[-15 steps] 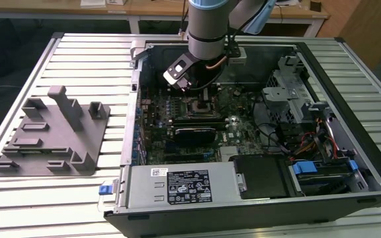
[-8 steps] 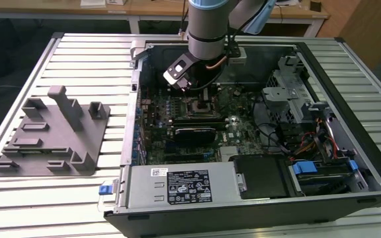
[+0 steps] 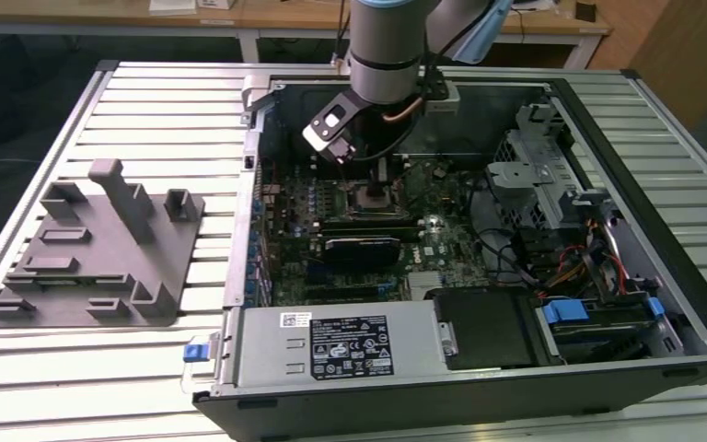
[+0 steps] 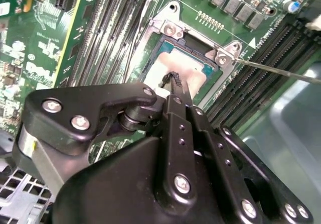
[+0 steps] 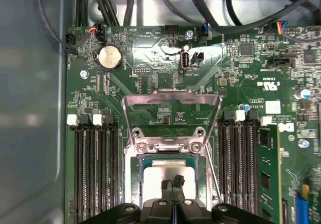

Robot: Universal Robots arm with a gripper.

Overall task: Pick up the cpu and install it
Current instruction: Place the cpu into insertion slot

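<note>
I'm running this from what looks like a robotics lab bench. A slatted aluminium table (image 3: 144, 110) carries an opened desktop computer case (image 3: 477, 396) and a grey plastic fixture (image 3: 96, 249). Wooden desks (image 3: 280, 18) stand behind, and the robot arm (image 3: 390, 46) reaches into the case.

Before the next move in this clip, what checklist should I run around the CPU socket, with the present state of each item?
1. Retention frame tilted up off the socket: ok.
2. Locking lever unlatched, off to the side: ok.
3. The cpu lying inside the socket: ok.
4. The cpu fully seated and flat: cannot tell.
5. The gripper over the middle of the cpu, jaws shut: ok.
6. The gripper touching the cpu's top: cannot tell.
</note>
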